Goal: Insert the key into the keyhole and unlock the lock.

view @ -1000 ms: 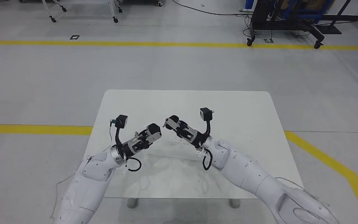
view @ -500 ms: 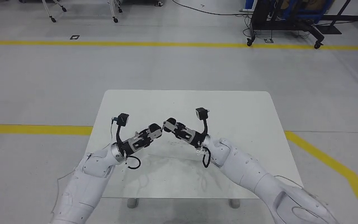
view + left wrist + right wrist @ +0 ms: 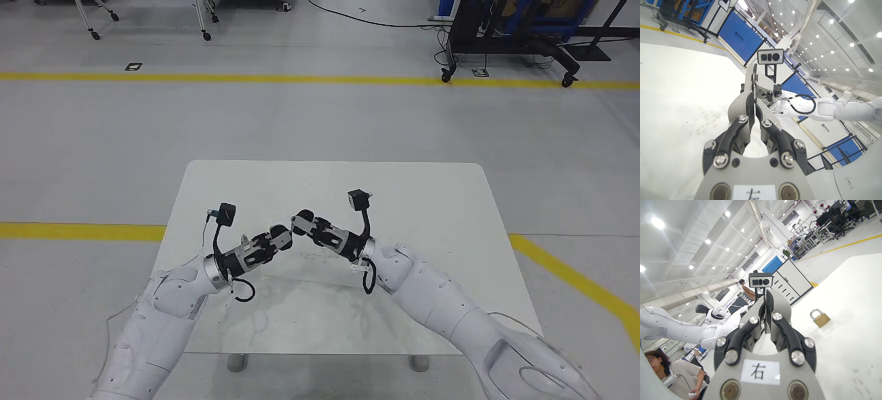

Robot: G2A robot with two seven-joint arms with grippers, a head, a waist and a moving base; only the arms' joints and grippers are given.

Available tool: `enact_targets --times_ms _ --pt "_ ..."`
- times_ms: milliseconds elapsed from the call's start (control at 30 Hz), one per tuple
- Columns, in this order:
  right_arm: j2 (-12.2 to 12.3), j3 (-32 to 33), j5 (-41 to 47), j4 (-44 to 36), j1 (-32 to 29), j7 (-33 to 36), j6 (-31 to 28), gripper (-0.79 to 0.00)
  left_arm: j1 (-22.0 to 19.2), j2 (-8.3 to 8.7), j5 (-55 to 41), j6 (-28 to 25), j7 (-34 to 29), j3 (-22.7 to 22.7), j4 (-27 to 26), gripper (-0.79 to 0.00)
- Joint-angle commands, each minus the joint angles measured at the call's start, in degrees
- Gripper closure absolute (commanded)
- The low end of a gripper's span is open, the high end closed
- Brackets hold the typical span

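We see the left gripper [image 3: 754, 102] and right gripper [image 3: 765, 301] almost tip to tip above the bench [image 3: 430, 200], each pressed together. The lock [image 3: 820, 320] rests on the bench.

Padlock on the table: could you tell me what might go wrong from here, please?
1. The padlock sits loose on the table, apart from both grippers; unheld, it would likely slide when a key pushes it.
2. The left gripper and right gripper are shut, tip to tip above the table; any closer and they could collide.
3. I cannot make out a key, so its grip is unverified.
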Motion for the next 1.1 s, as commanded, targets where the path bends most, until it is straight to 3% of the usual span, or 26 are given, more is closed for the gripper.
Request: enact_targets --times_ms 0,433,467,567,600,833,933,1000,1067 --pt "-0.1 0.5 -0.6 0.3 -0.1 0.3 0.0 0.000 -0.1 0.05 0.1 0.5 0.7 -0.2 0.1 0.000" --pt "-0.3 3.6 -3.3 -0.4 -1.7 0.4 0.0 0.000 -0.1 0.65 -2.5 0.8 1.0 -1.5 0.2 0.000" --pt "-0.3 3.9 -3.1 -0.6 -1.9 0.3 0.0 0.000 -0.1 0.67 -3.4 0.5 0.5 -1.3 0.3 -0.058" --pt "-0.3 4.6 -3.0 -1.1 -2.2 0.5 0.0 0.000 -0.4 0.83 -5.3 -0.3 -1.4 -0.9 0.6 -0.699" --pt "-0.3 4.8 -3.0 -1.2 -2.3 0.6 0.0 0.000 -0.4 0.87 -5.9 -0.6 -1.8 -0.8 0.7 -0.785" --pt "-0.5 5.5 -2.3 -1.8 -2.9 2.6 0.0 0.000 -0.6 1.09 -6.9 -1.0 -3.1 -0.2 0.8 -0.776" --pt "-0.7 5.8 -1.9 -1.9 -3.1 3.3 0.0 0.000 -0.7 1.17 -7.2 -1.3 -3.2 -0.1 0.9 -0.511" --pt "-0.8 6.0 -1.7 -1.9 -3.3 3.8 0.0 0.000 -0.7 1.21 -7.1 -1.3 -3.1 0.1 0.9 -0.496" --pt "-0.9 6.2 -1.4 -1.9 -3.3 4.4 0.0 0.000 -0.7 1.22 -6.9 -1.1 -2.9 0.4 0.9 -0.391"
